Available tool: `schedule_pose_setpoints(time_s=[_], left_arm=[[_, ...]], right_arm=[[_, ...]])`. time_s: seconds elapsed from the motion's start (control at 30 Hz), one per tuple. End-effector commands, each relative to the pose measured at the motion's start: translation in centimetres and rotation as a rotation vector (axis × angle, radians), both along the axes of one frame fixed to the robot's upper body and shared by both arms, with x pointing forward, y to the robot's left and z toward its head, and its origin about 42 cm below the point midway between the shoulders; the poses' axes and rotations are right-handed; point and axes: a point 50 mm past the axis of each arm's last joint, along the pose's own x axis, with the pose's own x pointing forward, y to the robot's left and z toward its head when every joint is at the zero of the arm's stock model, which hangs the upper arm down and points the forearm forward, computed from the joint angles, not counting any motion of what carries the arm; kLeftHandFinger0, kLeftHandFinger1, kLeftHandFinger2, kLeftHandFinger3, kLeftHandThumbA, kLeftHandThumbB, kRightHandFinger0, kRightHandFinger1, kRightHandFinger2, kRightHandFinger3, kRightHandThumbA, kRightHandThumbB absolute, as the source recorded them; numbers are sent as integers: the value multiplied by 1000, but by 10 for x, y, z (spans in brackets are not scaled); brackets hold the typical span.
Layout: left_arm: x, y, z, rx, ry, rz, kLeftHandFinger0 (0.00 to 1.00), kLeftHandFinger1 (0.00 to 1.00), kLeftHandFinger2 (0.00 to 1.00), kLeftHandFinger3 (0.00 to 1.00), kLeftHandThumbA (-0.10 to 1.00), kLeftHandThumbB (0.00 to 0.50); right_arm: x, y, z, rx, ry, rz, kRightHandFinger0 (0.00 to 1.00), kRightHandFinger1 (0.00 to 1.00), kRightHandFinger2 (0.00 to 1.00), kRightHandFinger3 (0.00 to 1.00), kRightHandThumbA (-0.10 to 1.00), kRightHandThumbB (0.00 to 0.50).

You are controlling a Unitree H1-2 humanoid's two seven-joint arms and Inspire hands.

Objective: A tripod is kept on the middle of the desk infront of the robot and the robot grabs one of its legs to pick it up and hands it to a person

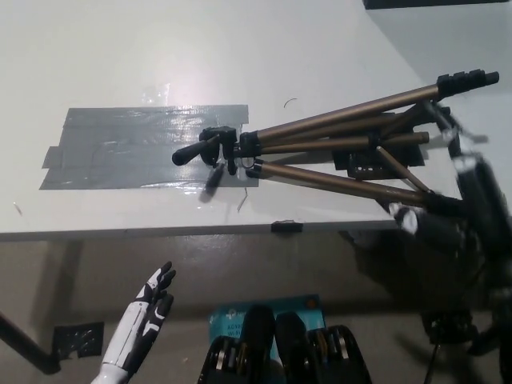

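We hold a hand near the tripod's nearest leg at the desk's (240, 48) right edge; right hand (436, 212) blurred, wide open. Left hand (148, 308) rests spread below the front edge.

Bronze-legged tripod (336, 148) lies tilted on its side, black head over the grey tape patch (136, 148)

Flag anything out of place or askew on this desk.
The tripod lies on its side, legs splayed toward the desk's right edge, where the right hand is open near one leg. A patch of grey tape covers the desktop. The left hand hangs idle below.
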Motion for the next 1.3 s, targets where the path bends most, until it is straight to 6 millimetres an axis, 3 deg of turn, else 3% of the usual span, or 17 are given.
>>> schedule_pose_setpoints(time_s=[0.0, 0.1, 0.27, 0.67, 1.0, 1.17, 1.2, 1.23, 1.27], left_arm=[[2, -2, 7, 18, -57, -8, 1000, 1000, 1000, 1000, 1000, 188], [4, -2, 6, 19, -54, -7, 1000, 1000, 1000, 1000, 1000, 197], [4, 0, 5, 27, -40, -3, 1000, 1000, 1000, 1000, 1000, 194], [8, 1, 10, 42, -45, -2, 1000, 1000, 1000, 1000, 1000, 179], [14, 0, 17, 50, -46, -6, 1000, 1000, 1000, 1000, 1000, 180], [15, -1, 18, 54, -45, -9, 1000, 1000, 1000, 1000, 1000, 177], [16, -1, 19, 50, -41, -14, 1000, 1000, 1000, 1000, 1000, 170], [17, -1, 19, 49, -38, -16, 1000, 1000, 1000, 1000, 1000, 169], [17, -2, 19, 53, -35, -23, 1000, 1000, 1000, 1000, 1000, 173]], right_arm=[[66, 16, 60, -377, -104, -203, 1000, 1000, 1000, 1000, 844, 456], [100, 23, 65, -481, -71, -229, 1000, 1000, 1000, 1000, 893, 480], [128, 35, 64, -605, 20, -243, 1000, 1000, 1000, 1000, 1000, 500], [159, 61, 54, -740, 71, -264, 1000, 1000, 1000, 1000, 989, 500], [178, 66, 48, -841, 44, -305, 1000, 1000, 1000, 1000, 989, 498], [187, 62, 38, -899, 11, -347, 1000, 1000, 1000, 1000, 868, 490], [190, 61, 34, -908, -27, -383, 1000, 1000, 1000, 1000, 710, 442], [191, 60, 33, -910, -42, -397, 1000, 1000, 1000, 1000, 664, 444], [193, 58, 30, -907, -114, -429, 1000, 1000, 1000, 1000, 583, 345]])
